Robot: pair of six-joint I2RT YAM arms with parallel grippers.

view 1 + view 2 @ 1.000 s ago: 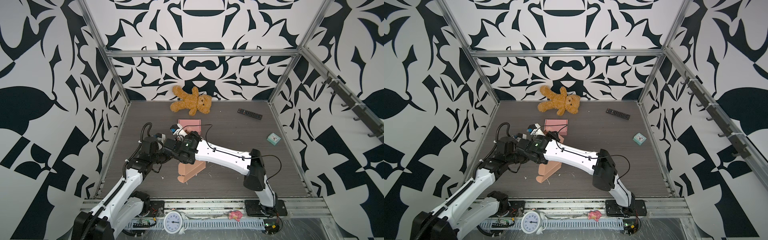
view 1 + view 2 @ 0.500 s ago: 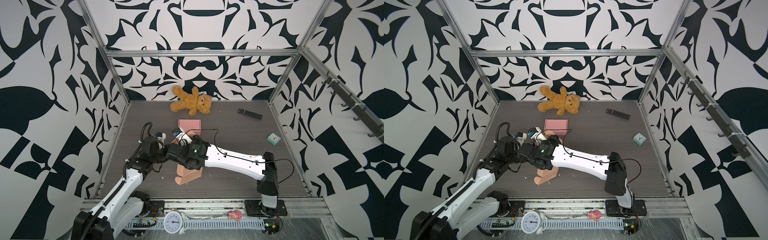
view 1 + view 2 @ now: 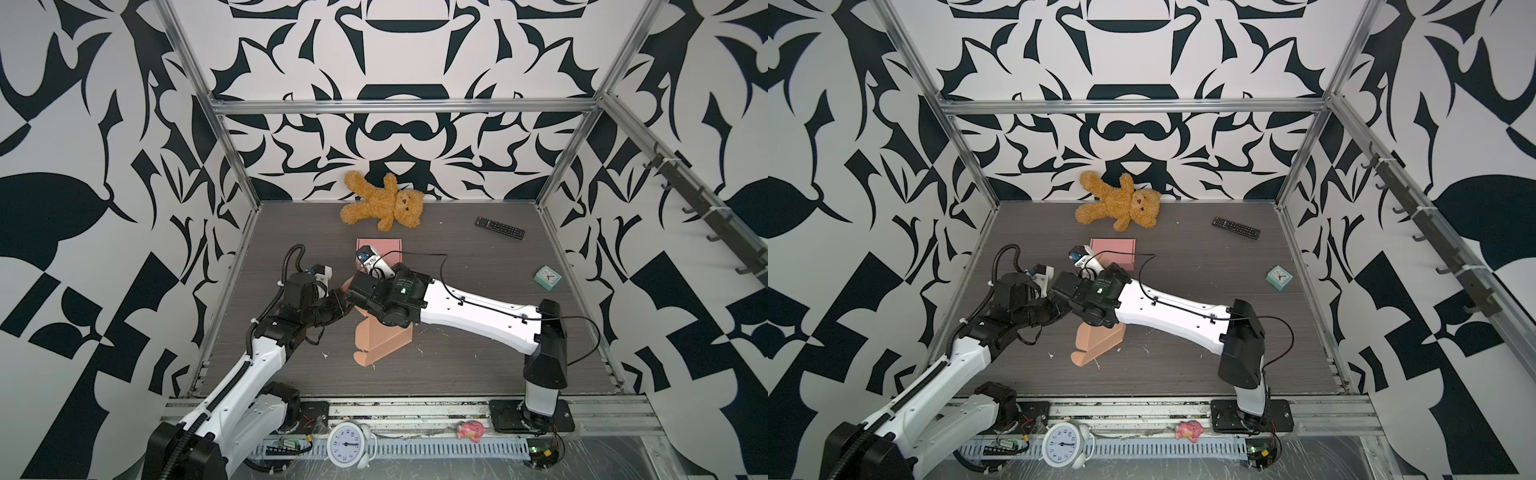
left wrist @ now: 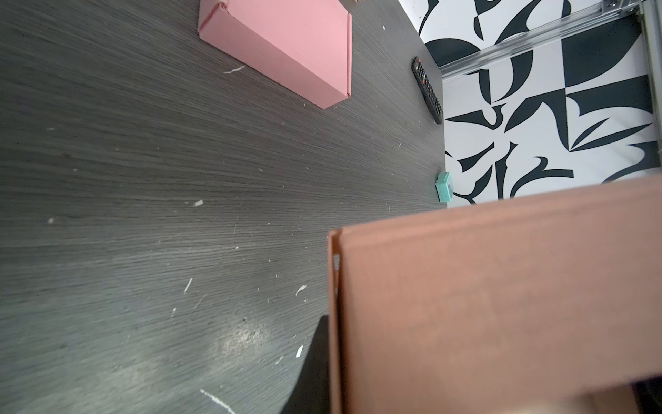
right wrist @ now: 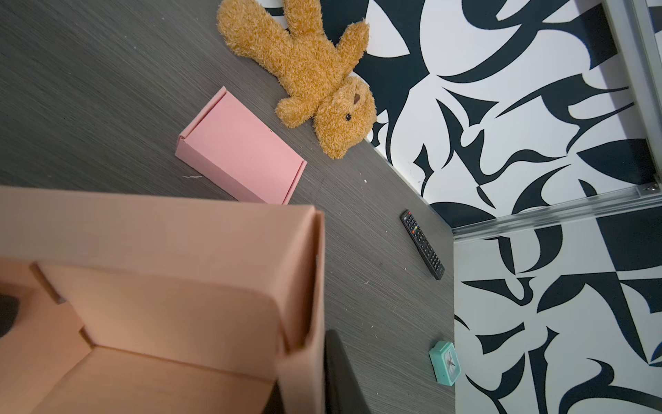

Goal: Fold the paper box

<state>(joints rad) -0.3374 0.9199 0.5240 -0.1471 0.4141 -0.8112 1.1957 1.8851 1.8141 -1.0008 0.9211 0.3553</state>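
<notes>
The paper box (image 3: 382,340) (image 3: 1098,343), salmon-coloured and half folded, stands tilted on the dark floor in both top views, with one tabbed flap lying in front. My left gripper (image 3: 343,305) (image 4: 335,358) is shut on one of its walls (image 4: 501,304). One dark finger (image 4: 311,376) shows beside the panel and the other is hidden behind it. My right gripper (image 3: 362,299) (image 5: 308,376) reaches across from the right, shut on the neighbouring wall, one finger (image 5: 340,376) outside it. The box's open inside (image 5: 161,304) shows at the lower left of that view.
A closed pink box (image 3: 380,249) (image 5: 240,157) lies just behind the grippers. Further back are a teddy bear (image 3: 382,203) and a black remote (image 3: 498,227). A teal clock (image 3: 547,277) sits at the right wall. A white alarm clock (image 3: 349,444) and a pink toy (image 3: 469,430) rest on the front rail.
The right arm's elbow has swung to the right and its gripper has shifted and closed again on the box wall. The left arm and the box have hardly moved.
</notes>
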